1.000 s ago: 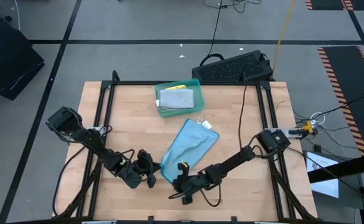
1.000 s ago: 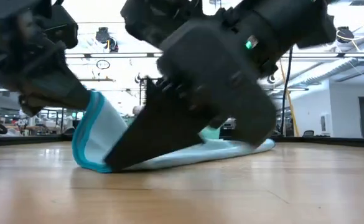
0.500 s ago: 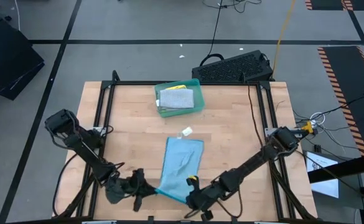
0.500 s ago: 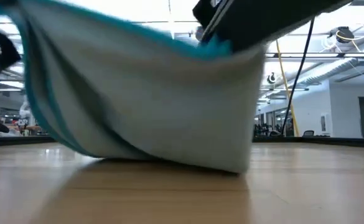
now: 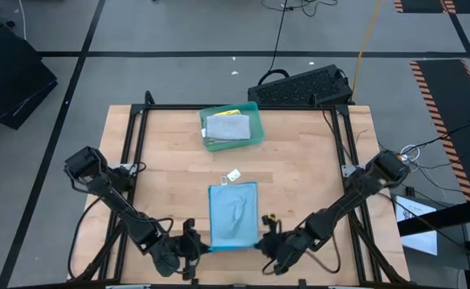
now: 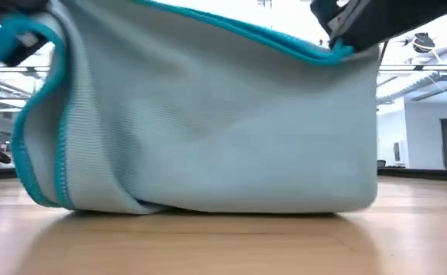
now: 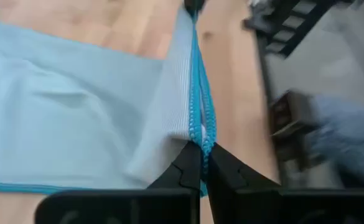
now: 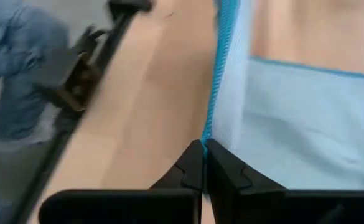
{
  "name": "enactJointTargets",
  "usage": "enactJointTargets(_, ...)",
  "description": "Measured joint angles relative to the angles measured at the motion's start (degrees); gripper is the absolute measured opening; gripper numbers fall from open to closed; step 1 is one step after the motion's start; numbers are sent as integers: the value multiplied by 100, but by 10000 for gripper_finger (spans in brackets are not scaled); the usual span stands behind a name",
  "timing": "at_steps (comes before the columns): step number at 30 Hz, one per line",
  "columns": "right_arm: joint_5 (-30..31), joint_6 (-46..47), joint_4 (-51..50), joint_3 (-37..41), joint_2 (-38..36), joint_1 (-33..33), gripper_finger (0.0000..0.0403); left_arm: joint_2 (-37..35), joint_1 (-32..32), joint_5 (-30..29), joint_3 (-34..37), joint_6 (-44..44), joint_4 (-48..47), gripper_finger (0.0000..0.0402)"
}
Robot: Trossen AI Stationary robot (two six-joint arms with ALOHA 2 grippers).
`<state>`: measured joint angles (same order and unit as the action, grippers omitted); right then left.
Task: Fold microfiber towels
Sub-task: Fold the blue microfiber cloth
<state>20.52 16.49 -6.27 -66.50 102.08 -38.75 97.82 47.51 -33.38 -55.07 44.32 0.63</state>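
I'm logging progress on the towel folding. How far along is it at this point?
Done: a grey folded towel lies in the teal tray.

In hand: the light blue towel lies spread on the table. The left gripper and right gripper each pinch a near corner, lifting that edge; its far edge still rests on the wood.

Left: no fold shows in it yet.

Bare surface [image 5: 162,177] lies open toward both side edges; only the teal tray [image 5: 231,128] near the far edge and the light blue towel [image 5: 233,215] near the near edge obstruct.
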Motion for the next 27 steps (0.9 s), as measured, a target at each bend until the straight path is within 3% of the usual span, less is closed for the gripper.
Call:
enactJointTargets(6,672,-117,1123,1259,-720,403,3,-9,-497,-273,-140,-1018,-876,10)
enactJointTargets(13,663,-304,2639,2393,-968,1296,3,-15,-1153,-523,-140,-1541,-1818,20)
enactJointTargets(20,620,-641,2834,2673,-968,1986,4,-15,-1651,-523,-140,-1881,-2551,10)
enactJointTargets(27,25,-541,2882,2673,-968,2518,4,-15,-2125,-519,-140,-1863,-2879,21)
